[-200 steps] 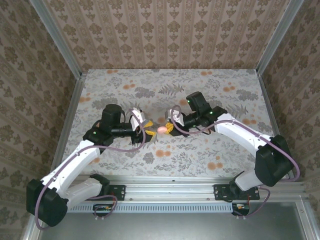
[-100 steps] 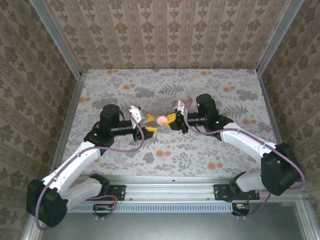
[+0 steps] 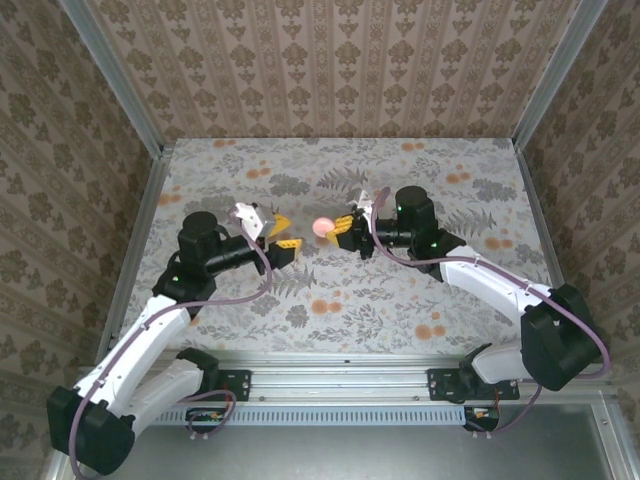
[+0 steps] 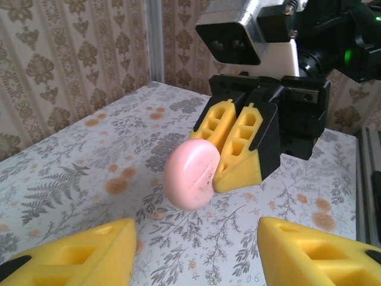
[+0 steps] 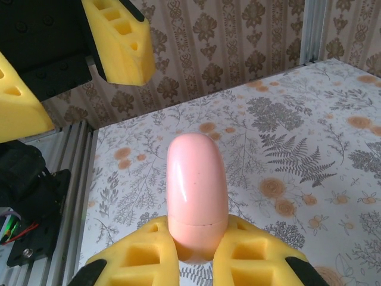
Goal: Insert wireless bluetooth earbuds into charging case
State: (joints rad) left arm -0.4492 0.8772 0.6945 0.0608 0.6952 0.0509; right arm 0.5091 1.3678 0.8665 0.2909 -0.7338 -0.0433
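The charging case (image 3: 323, 227) is up off the flowered table (image 3: 300, 160), near its middle, pinched at one end between the yellow fingertips of the right gripper (image 3: 341, 228). Its long axis runs straight on from those fingers, so its free rounded end points away from the right arm and towards the left gripper (image 3: 285, 233). In the right wrist view the case (image 5: 195, 190) stands up narrow and edge-on out of the pads (image 5: 149, 259), with a fine seam across it just above them. From the left wrist camera the case (image 4: 191, 174) shows a broad, smooth pink face, leaning a little, with the right gripper (image 4: 229, 158) pressed together on its far edge.

The right arm comes in from its base at the near right, elbow out to the side, forearm running leftward and the claw lying roughly level. The left arm rises from the near left and bends rightward, so the two claws face each other a short way apart. The left fingers (image 4: 89, 253) are spread wide with nothing between them
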